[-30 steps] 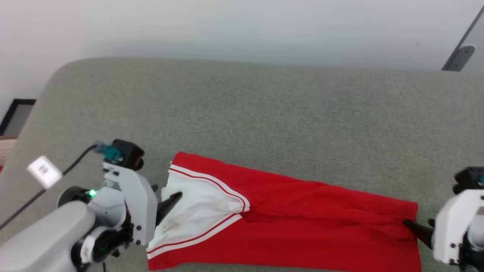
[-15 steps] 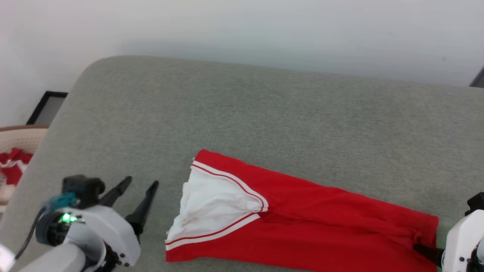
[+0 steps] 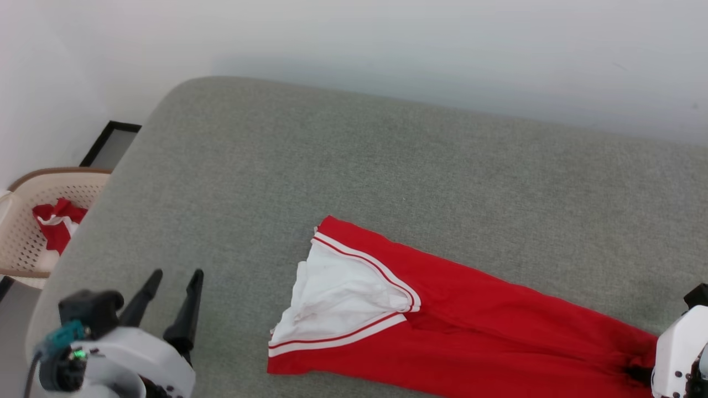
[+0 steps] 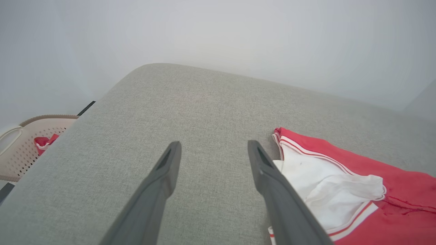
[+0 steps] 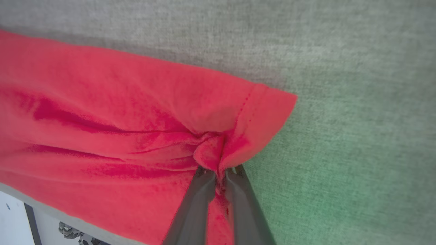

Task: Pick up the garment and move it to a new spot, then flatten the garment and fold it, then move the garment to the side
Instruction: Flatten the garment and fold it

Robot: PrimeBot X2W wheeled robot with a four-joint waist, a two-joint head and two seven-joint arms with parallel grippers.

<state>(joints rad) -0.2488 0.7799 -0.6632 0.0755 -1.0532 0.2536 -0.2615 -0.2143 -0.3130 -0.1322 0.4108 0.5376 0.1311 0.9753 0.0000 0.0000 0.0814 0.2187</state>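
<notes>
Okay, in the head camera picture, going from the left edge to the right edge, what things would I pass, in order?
beige basket → left tool, open over the grey cushion → garment → right tool, shut on the garment's end

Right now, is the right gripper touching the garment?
Touching. Right wrist view: the right gripper is shut on a bunched fold of the garment.
</notes>
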